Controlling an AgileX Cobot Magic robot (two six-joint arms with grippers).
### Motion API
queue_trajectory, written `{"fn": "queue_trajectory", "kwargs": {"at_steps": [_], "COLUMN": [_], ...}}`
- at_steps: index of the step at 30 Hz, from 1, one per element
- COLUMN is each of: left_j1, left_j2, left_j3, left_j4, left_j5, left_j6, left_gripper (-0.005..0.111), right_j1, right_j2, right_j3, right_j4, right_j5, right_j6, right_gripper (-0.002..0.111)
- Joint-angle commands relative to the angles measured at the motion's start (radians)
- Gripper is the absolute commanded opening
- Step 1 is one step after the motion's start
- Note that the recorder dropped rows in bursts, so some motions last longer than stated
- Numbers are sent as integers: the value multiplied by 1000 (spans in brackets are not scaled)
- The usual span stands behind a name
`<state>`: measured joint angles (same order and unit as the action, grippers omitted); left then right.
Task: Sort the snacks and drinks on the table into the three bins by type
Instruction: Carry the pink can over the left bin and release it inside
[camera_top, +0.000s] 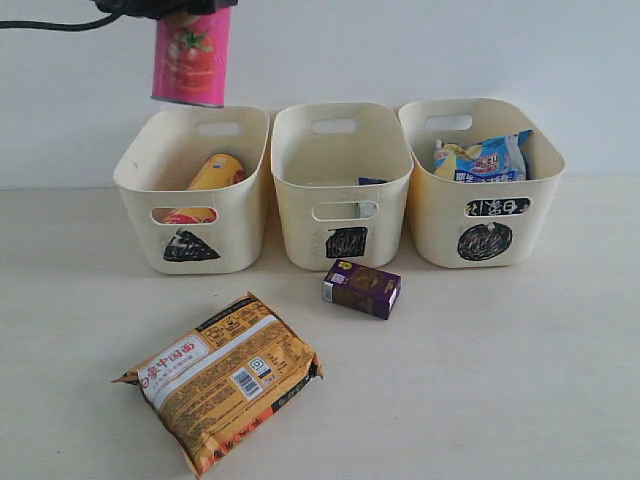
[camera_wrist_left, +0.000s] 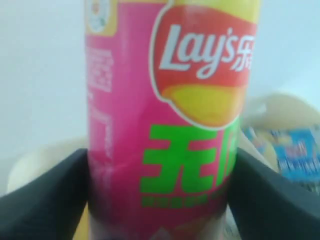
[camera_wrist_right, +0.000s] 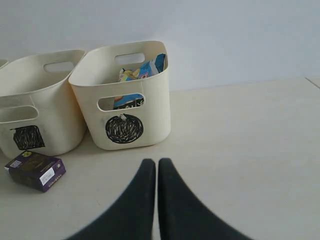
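My left gripper (camera_wrist_left: 159, 195) is shut on the pink chip tube (camera_top: 191, 56) (camera_wrist_left: 170, 115), held upright high above the triangle bin (camera_top: 192, 190). A yellow chip tube (camera_top: 212, 180) lies inside that bin. The square bin (camera_top: 340, 185) (camera_wrist_right: 35, 100) holds something dark blue, mostly hidden. A blue noodle packet (camera_top: 483, 158) (camera_wrist_right: 140, 72) sits in the circle bin (camera_top: 482, 185) (camera_wrist_right: 125, 95). On the table lie an orange-brown noodle packet (camera_top: 222, 375) and a small dark purple packet (camera_top: 361, 288) (camera_wrist_right: 36, 170). My right gripper (camera_wrist_right: 157, 167) is shut on nothing, well above the table in front of the circle bin.
The three bins stand in a row against a white wall (camera_top: 400, 50). Bare table (camera_top: 500, 380) stretches in front of the bins to the right of the orange-brown packet.
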<state>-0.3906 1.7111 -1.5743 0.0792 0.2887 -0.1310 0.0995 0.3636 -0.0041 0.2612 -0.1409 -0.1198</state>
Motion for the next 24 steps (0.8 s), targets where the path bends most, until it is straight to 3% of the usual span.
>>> {"fn": "queue_trajectory", "kwargs": {"at_steps": [1,9,15,17,18,24], "left_j1": [49,131,150,150,150,155], "left_j2": [54,227,352,391,415,466], "left_j3": [-5,-5,-68,-105,-131,-186], "left_j4": [-10,-12,-12,-8,-8,-8], "left_j5": [-181,-344,-342,-338,-314,-215], "left_j6": [-13,-13,-9,-1,4,4], "left_gripper": [4,4,5,17,32,87], "right_j1": [2,2,2,2,2,2], "right_j2": [-1,-1,-1,-1,-1,-1], "right_j3": [4,4,4,4,4,4], "right_j4": [-4,-4,-4,-4,-4,-4], "right_j5": [-2,-2,-2,-2,-2,-2], "right_j6": [-5,-5,-5,-5,-5,-5], "right_gripper": [0,0,0,0,0,0]}}
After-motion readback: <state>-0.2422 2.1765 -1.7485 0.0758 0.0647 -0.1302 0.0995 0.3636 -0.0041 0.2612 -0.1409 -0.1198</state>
